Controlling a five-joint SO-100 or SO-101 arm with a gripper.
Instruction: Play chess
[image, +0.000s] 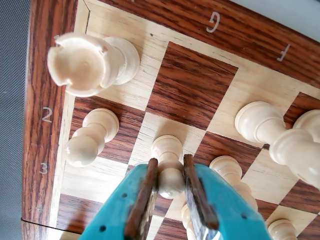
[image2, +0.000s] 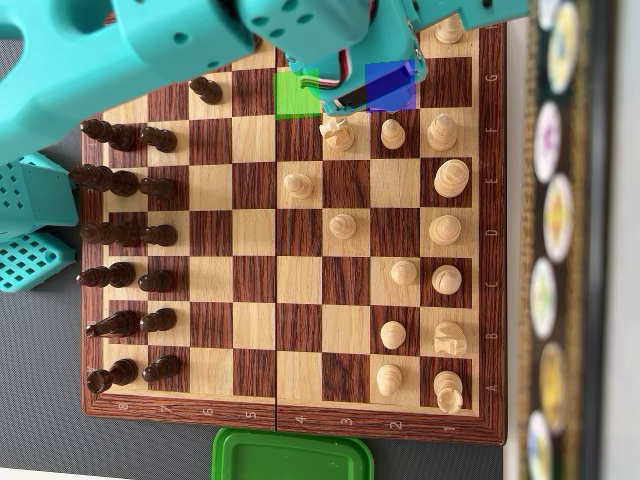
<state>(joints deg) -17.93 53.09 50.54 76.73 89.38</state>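
1. We see the gripper (image: 171, 172) entering the wrist view from the bottom edge, its teal fingers (image: 227, 205) lined with brown pads (image: 145, 195).
2. We find the jaws drawn close together, with a light pawn (image: 169, 167) pinched between the pads.
3. In the overhead view, the teal arm (image2: 150, 45) reaches in from the upper left, across the top edge.

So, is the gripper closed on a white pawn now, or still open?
Closed on it. In the wrist view the gripper has both fingers pressed against the head of the white pawn, with no gap either side.
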